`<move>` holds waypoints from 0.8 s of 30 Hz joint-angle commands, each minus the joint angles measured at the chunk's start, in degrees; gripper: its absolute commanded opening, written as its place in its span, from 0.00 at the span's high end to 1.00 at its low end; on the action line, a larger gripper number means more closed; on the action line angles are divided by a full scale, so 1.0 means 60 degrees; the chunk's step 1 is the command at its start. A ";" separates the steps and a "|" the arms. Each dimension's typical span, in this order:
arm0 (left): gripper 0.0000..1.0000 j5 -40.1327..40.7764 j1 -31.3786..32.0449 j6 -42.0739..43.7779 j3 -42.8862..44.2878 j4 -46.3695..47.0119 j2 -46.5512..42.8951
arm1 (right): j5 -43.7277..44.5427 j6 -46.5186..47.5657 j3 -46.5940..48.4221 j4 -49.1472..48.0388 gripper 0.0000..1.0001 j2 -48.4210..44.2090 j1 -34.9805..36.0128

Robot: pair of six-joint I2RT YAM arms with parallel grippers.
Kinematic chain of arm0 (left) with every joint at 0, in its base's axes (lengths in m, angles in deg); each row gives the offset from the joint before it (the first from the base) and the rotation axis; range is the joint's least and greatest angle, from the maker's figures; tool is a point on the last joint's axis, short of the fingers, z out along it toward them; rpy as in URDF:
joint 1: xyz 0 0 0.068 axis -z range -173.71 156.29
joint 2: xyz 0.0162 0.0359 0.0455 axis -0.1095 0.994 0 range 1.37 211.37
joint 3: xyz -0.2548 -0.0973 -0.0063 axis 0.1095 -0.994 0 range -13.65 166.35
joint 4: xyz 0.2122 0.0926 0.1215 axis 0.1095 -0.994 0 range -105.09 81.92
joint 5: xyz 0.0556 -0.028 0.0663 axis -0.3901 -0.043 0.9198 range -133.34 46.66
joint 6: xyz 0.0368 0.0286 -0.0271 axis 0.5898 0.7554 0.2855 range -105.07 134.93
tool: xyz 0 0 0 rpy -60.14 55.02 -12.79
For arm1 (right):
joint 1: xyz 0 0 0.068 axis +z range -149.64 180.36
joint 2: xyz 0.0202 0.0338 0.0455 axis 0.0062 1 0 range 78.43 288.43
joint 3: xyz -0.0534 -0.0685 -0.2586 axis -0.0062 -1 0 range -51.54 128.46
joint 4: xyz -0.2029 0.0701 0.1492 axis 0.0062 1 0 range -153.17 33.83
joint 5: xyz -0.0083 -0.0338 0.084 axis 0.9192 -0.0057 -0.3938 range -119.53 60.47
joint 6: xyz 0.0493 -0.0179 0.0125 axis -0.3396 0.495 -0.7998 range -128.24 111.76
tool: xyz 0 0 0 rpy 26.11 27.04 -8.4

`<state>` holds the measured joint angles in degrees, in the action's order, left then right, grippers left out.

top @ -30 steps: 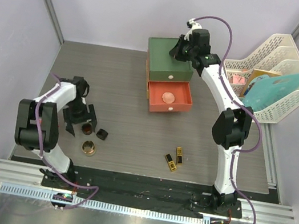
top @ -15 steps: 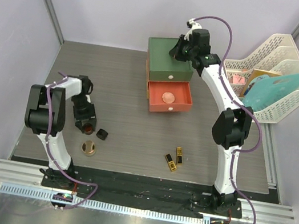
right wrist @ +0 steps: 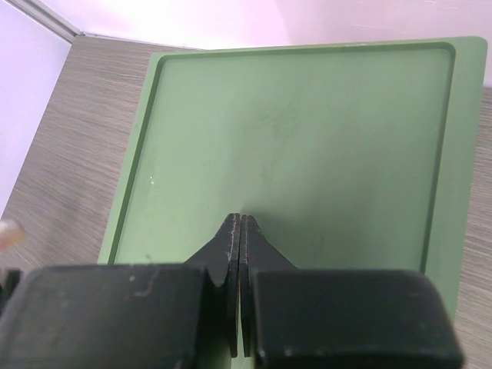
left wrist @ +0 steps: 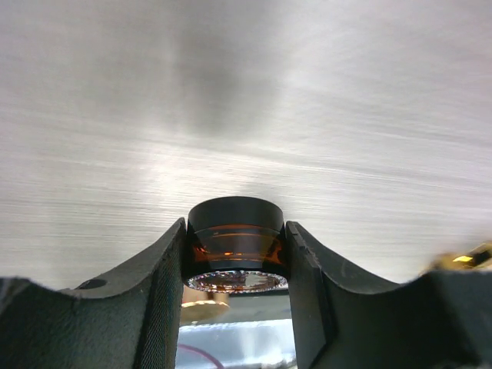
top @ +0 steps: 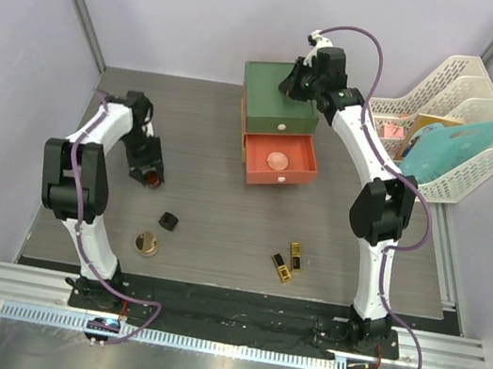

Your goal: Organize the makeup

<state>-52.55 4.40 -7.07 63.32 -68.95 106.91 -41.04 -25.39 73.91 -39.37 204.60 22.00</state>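
left gripper (left wrist: 236, 240): clamped on small brown jar (left wrist: 234, 221) | right gripper (right wrist: 241, 224): fingers pressed together over green drawer box (right wrist: 307, 131)

Left wrist view: the tabletop (left wrist: 246, 92) is one streaky blur, no grain to read. The left tool (left wrist: 235, 265) has its fingers (left wrist: 157, 284) over both sides of the jar (left wrist: 235, 238). A gold smear (left wrist: 470, 257) is cut off at the right edge, unreadable. From above, the jar is just a dark speck under the tool. Right wrist view: the green box (right wrist: 292, 138) runs off at the bottom, and a peach blob (right wrist: 8, 232) is sliced at the left.
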 commanded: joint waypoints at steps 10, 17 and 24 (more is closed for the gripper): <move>1.00 -0.2214 0.2010 -0.0859 0.4777 0.0561 0.0544 | -0.0074 0.0089 -0.0224 0.1513 0.99 0.0476 0.0068; 1.00 -0.2244 0.3885 -0.1225 0.6637 0.1644 0.1277 | -0.0060 0.0133 -0.0371 0.1543 0.99 0.0476 0.0054; 1.00 -0.1907 0.5031 -0.1518 0.7943 0.1910 0.2346 | -0.0074 0.0133 -0.0546 0.1543 0.99 0.0490 0.0054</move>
<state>-64.09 33.01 -14.24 107.62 -60.79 118.98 -41.24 -25.34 73.51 -39.68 204.60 21.98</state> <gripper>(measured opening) 0.488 0.017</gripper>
